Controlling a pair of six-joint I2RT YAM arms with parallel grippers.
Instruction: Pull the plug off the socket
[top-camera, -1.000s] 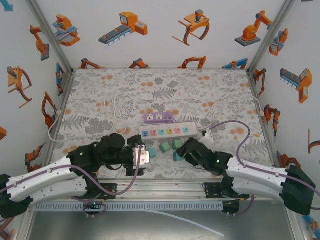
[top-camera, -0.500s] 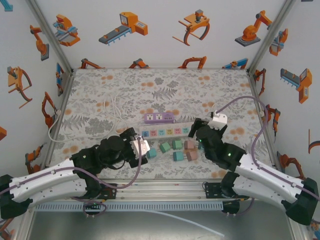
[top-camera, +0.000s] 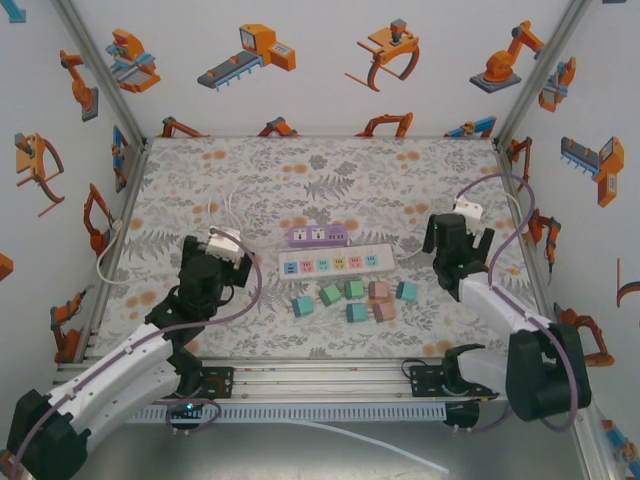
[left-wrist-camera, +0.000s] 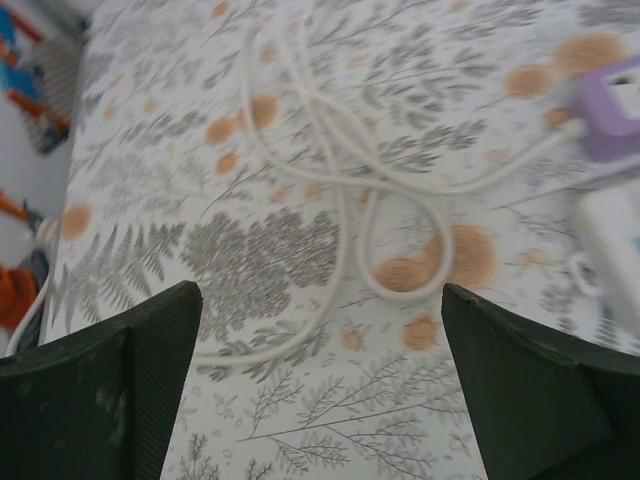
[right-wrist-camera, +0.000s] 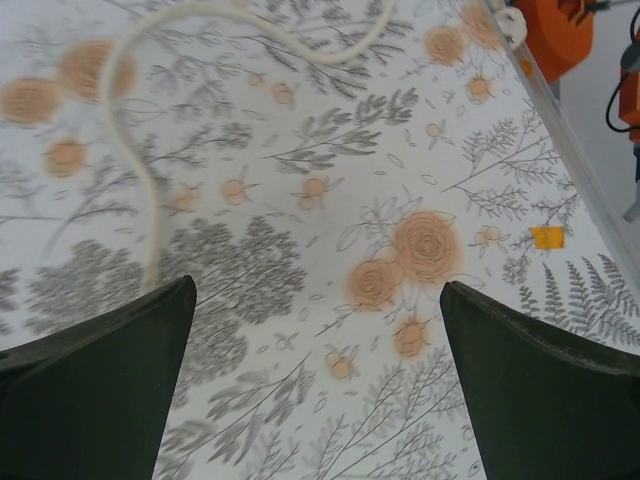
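The top view takes in the whole table (top-camera: 300, 180). A white strip (top-camera: 335, 262) lies across the middle, its coloured sockets facing up, and a purple strip (top-camera: 317, 235) sits just beyond it. Seven small coloured plugs (top-camera: 353, 289) lie loose in a cluster just near of the white strip, apart from it. The left arm (top-camera: 150, 340) reaches to a spot left of the strips, and the right arm (top-camera: 500, 310) to a spot right of them, both well clear of the plugs.

The wrist views show the fingers, which the top view also makes out. The left tool (left-wrist-camera: 320, 300) has its dark fingers (left-wrist-camera: 110, 390) wide apart and holds nothing. It hangs over a looped white cable (left-wrist-camera: 340, 190), with the ends of both strips at the right edge of that view.

The right tool (right-wrist-camera: 318, 300) is just as wide apart and also empty. It is over bare floral table, with another cable (right-wrist-camera: 130, 150) curving on the left and the table's rail (right-wrist-camera: 560, 130) at the far right.
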